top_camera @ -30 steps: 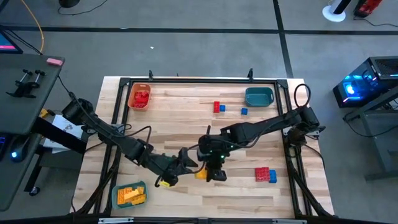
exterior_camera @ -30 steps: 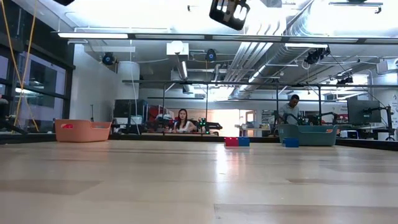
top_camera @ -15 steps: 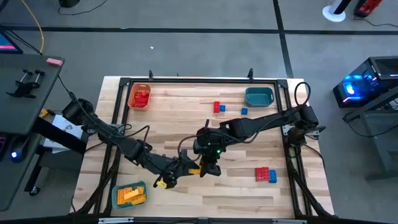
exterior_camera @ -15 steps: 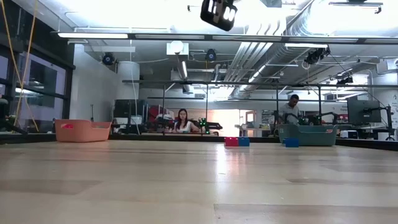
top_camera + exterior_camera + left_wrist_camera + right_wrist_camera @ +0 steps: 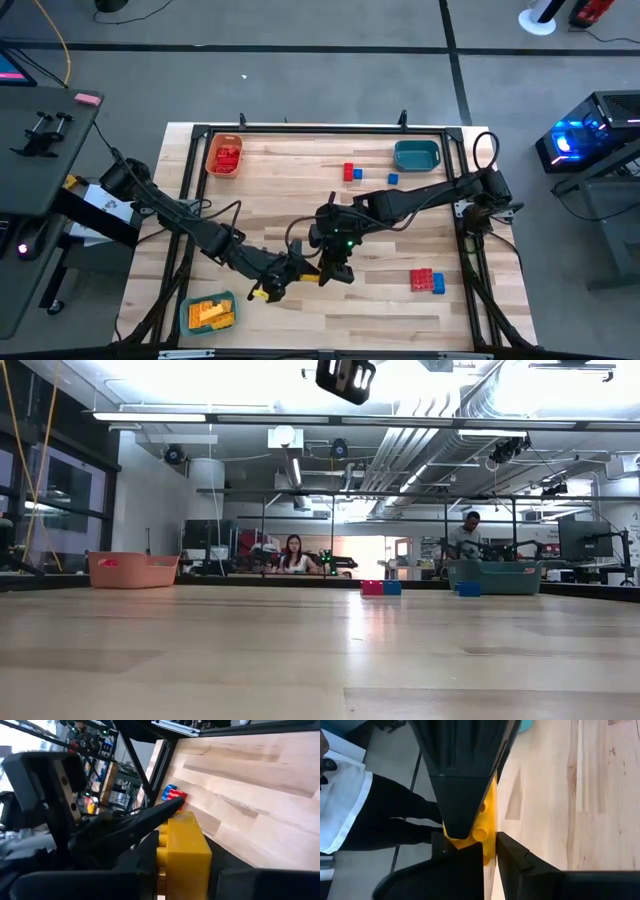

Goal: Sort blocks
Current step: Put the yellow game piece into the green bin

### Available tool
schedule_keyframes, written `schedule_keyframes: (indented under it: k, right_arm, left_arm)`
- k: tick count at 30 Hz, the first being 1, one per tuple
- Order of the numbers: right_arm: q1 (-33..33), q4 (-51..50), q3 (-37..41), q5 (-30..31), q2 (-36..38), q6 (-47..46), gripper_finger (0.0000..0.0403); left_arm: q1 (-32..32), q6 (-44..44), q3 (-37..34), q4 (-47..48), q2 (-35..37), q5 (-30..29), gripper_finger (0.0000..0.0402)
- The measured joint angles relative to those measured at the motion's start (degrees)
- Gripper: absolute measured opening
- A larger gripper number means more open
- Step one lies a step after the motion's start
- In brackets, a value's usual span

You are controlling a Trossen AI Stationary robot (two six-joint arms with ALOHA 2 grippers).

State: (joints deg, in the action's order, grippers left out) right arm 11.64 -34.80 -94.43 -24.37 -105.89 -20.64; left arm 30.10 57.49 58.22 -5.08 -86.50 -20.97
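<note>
A: So both arms meet mid-table. The yellow block (image 5: pixel 183 847) sits pinched between the left gripper (image 5: pixel 297 268)'s jaws, and the right gripper (image 5: pixel 333 272) has its jaws closed on the same block (image 5: pixel 481 827) from the other side, up off the table (image 5: pixel 300 185).

B: Yeah, a two-way grip. Other blocks: a red and blue cluster (image 5: pixel 427 281) lies well off to the side of the right jaws, more red and blue ones (image 5: pixel 352 173) far beyond them, near the teal tray (image 5: pixel 416 155). Reds in the orange tray (image 5: pixel 224 156), yellows in the tray (image 5: pixel 208 312) near the left jaws.
</note>
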Motion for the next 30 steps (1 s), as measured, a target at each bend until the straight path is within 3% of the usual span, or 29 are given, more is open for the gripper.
schedule_keyframes:
  k: [5, 10, 14, 18, 23, 26, 30]
  right_arm:
    - [-0.06, -0.14, 0.00, 1.73, -0.04, -3.53, 0.0014]
    - [-1.28, -0.10, 0.00, 1.92, 0.93, -5.46, 0.0076]
    - [-2.12, -1.59, 0.00, 2.34, 2.86, -4.83, 0.0130]
    - [-3.32, -5.89, 0.00, 4.74, 4.46, -4.34, 0.0160]
    - [-3.40, -8.12, 0.00, 10.49, 4.17, -1.55, 0.0165]
    - [-3.05, -8.09, 0.02, 13.04, 3.93, 2.05, 0.0165]
    - [-3.61, -7.83, 0.02, 15.03, 3.70, 5.76, 0.0165]
  left_arm:
    - [-0.06, -2.77, 0.00, 1.49, 0.00, -0.24, 0.0059]
    - [0.92, -5.34, 0.02, 6.62, 0.09, -2.18, 0.0059]
    - [2.37, -14.59, 0.01, 18.11, 0.42, -6.32, 0.0059]
    - [5.05, -39.39, 0.00, 33.77, 1.11, -9.17, 0.0059]
    - [11.89, -82.47, -0.02, 46.03, 1.77, -2.25, 0.0059]
    - [19.28, -95.82, -0.02, 44.91, 1.77, 1.21, 0.0059]
    - [29.11, -109.33, 1.15, 45.47, 1.79, 0.36, 0.0059]
